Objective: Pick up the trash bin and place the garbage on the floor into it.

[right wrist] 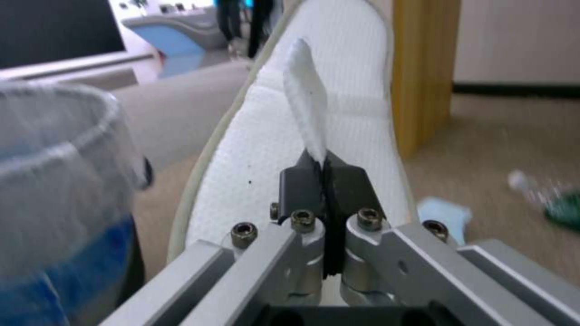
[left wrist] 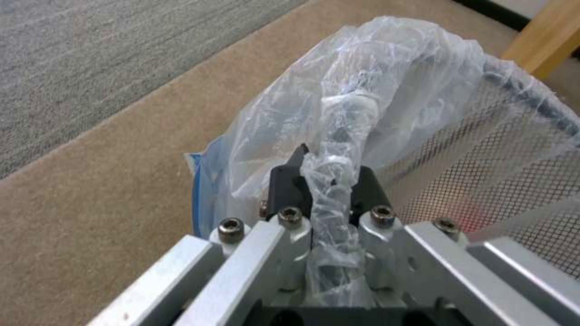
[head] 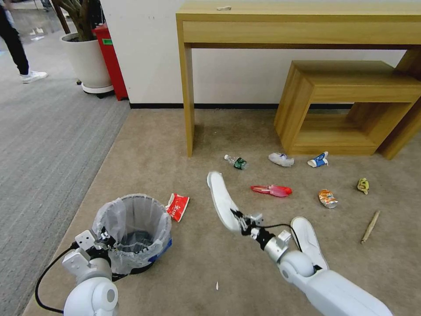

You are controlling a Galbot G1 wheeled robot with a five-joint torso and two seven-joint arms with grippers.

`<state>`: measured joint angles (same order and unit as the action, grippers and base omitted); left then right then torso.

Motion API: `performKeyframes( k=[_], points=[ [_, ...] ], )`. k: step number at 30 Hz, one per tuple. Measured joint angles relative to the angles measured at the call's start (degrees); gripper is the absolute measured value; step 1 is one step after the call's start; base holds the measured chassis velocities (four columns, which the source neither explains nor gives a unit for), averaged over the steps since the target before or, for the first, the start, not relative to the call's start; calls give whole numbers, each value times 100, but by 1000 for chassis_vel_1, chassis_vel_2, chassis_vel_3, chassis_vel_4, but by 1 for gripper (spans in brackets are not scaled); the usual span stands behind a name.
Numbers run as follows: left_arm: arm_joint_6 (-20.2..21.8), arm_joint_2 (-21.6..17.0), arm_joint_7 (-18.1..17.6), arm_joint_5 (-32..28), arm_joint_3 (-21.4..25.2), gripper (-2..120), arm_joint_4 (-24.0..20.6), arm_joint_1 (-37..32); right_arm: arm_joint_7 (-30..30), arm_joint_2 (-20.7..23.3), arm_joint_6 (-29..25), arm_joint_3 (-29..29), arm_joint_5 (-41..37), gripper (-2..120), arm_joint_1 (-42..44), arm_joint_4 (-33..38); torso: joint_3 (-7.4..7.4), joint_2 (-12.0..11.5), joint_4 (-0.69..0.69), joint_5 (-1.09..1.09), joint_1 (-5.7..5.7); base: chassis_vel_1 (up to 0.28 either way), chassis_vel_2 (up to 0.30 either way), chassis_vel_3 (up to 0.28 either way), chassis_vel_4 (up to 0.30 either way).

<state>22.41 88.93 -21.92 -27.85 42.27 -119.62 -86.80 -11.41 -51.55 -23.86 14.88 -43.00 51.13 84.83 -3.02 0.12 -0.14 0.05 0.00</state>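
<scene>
Here we hold two things at once: our left gripper (left wrist: 326,181) is pinched on the bag-wrapped rim of the trash bin (head: 133,232), its black fingers (left wrist: 287,185) closed over crinkled translucent film, so the round dark mesh bin hangs from its edge just ahead of the gripper. Gripping the rim, we judge, leaves the mouth open to receive litter. Our right gripper (right wrist: 326,174) is pressed together on the thin upper strap of a white slipper (head: 222,199), and the long, soft, waffle-textured sole stretches away beyond the fingertips, lifted off the carpeted floor (head: 175,136) and well to the right of the bin. The strap looks like the only thin part those narrow jaws can close on. The other slipper (head: 309,239) lies flat beside our right forearm. Farther out from the right gripper lie a small bottle (head: 236,162), a crushed orange can (head: 328,198), a blue-white carton (head: 318,160) and a wooden stick (head: 370,226); a red wrapper (head: 177,206) rests just beside the bin.
</scene>
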Motion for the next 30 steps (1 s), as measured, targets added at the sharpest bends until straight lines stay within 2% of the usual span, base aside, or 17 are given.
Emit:
performKeyframes(
  k=[14,20,23,28,30],
  points=[
    [191,-137,-51,-354,-18,3,-863,-196,43,231,42,71,94,0,-244,973,0,0,-1,0,0,0,0,0,0],
    [197,-155,-5,-286,-85,3,-979,-307,51,320,33,221,-96,0,-687,1496,0,0,-1,0,0,0,0,0,0],
    [190,-138,25,-222,-102,3,-1032,-367,50,362,19,512,-325,0,-1120,1859,0,0,0,-1,0,0,0,0,0],
    [187,-113,32,-197,-100,3,-1067,-387,49,299,-4,868,-513,0,-1500,2043,0,0,0,-1,0,0,0,0,0],
    [183,-86,34,-172,-96,3,-1092,-408,40,210,-79,1203,-529,0,-1729,2030,0,0,0,-1,0,0,0,0,0]
  ],
)
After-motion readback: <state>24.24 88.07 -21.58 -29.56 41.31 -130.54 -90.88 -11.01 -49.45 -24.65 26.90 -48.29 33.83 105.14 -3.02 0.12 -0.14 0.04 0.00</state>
